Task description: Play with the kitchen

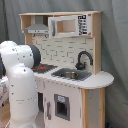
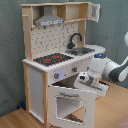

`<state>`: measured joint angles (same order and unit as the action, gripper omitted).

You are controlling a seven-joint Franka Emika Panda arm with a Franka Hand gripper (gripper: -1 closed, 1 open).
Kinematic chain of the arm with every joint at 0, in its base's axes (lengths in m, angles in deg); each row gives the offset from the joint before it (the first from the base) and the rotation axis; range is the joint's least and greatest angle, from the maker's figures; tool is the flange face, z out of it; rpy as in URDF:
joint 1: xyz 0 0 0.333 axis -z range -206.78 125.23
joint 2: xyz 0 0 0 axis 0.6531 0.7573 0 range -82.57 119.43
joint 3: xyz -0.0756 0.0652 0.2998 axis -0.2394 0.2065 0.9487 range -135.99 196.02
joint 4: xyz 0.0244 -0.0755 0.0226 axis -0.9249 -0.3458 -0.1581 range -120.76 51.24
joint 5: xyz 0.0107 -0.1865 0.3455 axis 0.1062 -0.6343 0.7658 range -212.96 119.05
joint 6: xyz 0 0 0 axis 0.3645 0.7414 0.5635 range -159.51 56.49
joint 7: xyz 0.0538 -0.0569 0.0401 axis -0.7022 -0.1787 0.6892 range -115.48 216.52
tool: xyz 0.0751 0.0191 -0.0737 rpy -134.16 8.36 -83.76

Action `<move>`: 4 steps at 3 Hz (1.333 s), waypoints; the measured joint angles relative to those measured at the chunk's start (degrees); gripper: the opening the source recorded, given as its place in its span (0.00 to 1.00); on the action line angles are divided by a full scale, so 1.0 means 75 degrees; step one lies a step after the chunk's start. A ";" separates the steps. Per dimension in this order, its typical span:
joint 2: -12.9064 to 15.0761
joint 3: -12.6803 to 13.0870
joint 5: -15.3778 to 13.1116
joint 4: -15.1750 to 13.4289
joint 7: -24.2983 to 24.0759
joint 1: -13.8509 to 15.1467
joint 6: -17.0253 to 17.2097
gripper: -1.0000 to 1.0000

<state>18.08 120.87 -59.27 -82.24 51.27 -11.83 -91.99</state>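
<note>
White arm bent low | hand at kitchen oven door | grip unclear

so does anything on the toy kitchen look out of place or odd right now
The oven door and the open microwave door stand out: in the second exterior view the oven door hangs open, tilted forward from the kitchen, with the gripper at its top edge. The hob, sink and faucet look in order.

White/wood toy kitchen upright, oven door hanging open, hob left of sink.
</note>
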 joint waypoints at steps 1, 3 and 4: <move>-0.0407 0.0494 0.0016 0.0238 -0.0333 0.0014 0.0104 0.00; -0.0826 0.0493 0.0015 0.0244 -0.0402 0.0416 0.0662 1.00; -0.1480 0.0492 0.0000 0.0420 -0.0557 0.0612 0.0936 1.00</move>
<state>6.98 124.56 -59.28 -79.09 47.09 -7.24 -84.97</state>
